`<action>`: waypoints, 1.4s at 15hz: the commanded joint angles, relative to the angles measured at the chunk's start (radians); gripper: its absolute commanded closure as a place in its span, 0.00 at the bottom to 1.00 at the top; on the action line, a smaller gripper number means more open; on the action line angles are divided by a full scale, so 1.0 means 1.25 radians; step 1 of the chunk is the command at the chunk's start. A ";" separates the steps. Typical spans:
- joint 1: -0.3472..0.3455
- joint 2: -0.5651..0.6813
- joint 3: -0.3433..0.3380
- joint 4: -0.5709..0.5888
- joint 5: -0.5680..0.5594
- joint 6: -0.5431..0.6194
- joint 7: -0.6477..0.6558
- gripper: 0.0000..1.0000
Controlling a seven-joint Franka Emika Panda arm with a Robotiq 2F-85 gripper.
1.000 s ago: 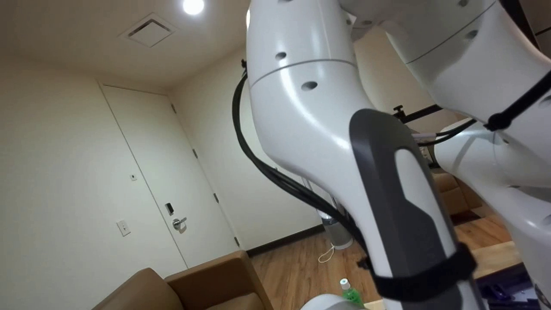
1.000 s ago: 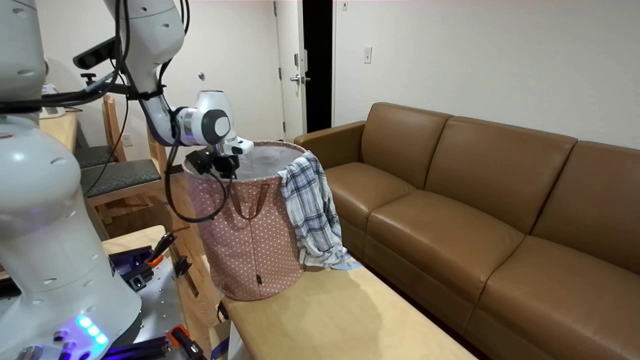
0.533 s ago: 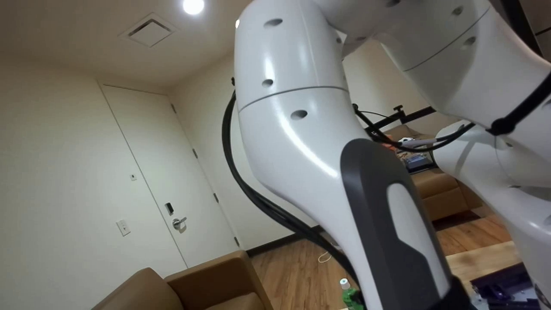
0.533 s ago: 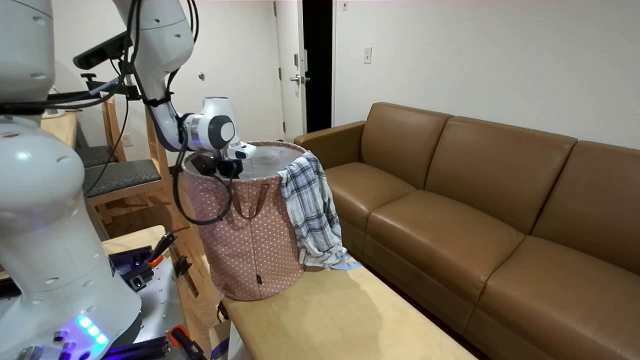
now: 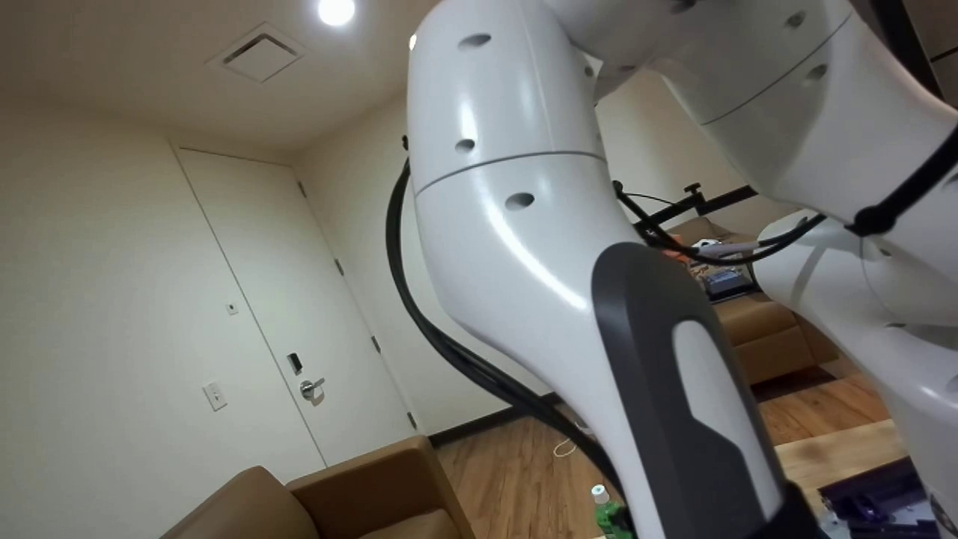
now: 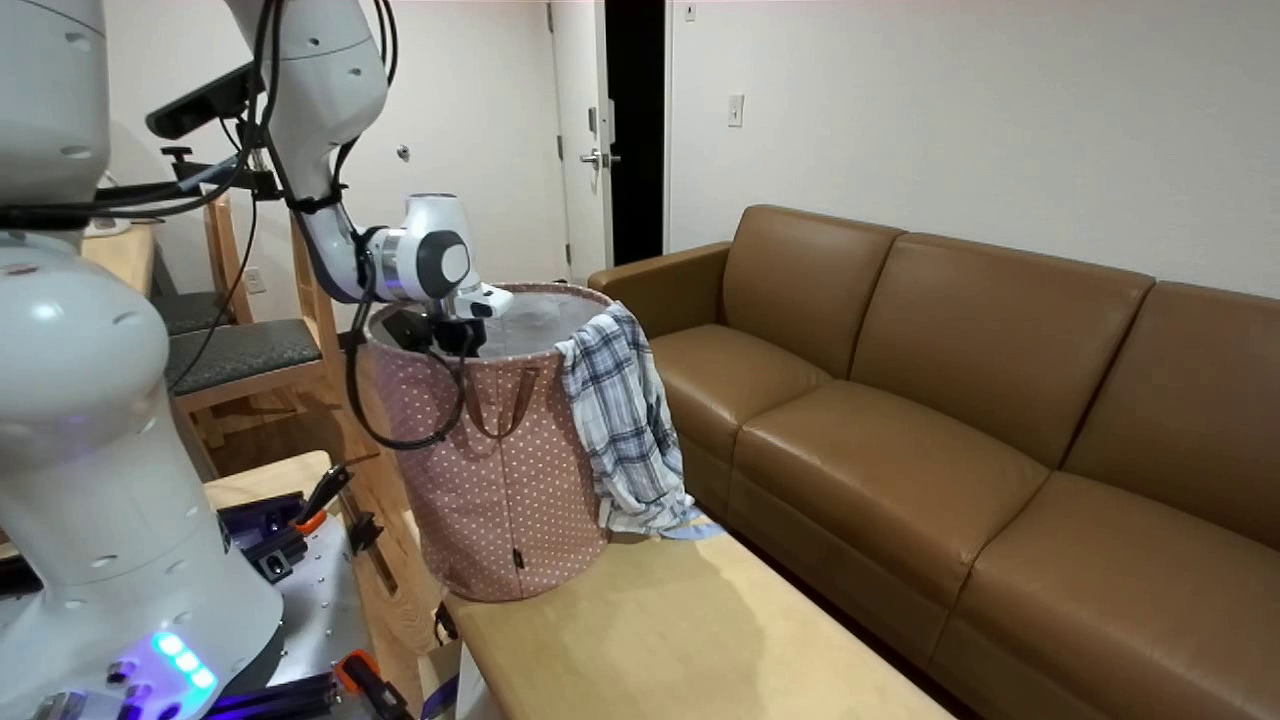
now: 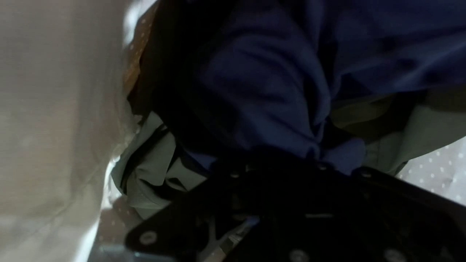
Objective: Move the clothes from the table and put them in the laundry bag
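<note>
The laundry bag (image 6: 500, 500), pink with white dots, stands upright at the end of the wooden table (image 6: 670, 640). A plaid shirt (image 6: 620, 410) hangs over its rim and down its outside, its lower end reaching the table beside a bit of light blue cloth (image 6: 700, 528). My gripper (image 7: 276, 160) is inside the bag's mouth; the near rim hides its fingers in an exterior view. In the dark wrist view its jaws are together, with dark blue cloth (image 7: 262, 80) bunched at the tips. Grey-green cloth (image 7: 153, 178) lies below, beside the bag's pale inner wall (image 7: 47, 109).
A brown sofa (image 6: 900, 400) runs along the table's far side. A chair (image 6: 245, 350) stands behind the bag. My arm's black cable (image 6: 400, 440) loops down over the bag's outside. A green bottle (image 5: 612, 516) shows low in an exterior view.
My arm has come down and slightly toward the bag's middle during the first half second, lowering the gripper further into the bag. Since then it has stayed still. The plaid shirt has not moved.
</note>
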 commanded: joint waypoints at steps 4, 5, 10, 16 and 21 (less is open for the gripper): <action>0.041 -0.068 -0.026 -0.014 -0.022 -0.050 0.030 0.45; 0.051 -0.089 -0.029 -0.017 -0.033 -0.062 0.040 0.38; 0.049 -0.208 0.010 -0.019 -0.083 -0.180 0.077 0.05; -0.036 -0.382 0.101 -0.007 0.001 -0.377 -0.057 0.00; -0.100 -0.505 0.095 0.012 0.110 -0.501 -0.224 0.00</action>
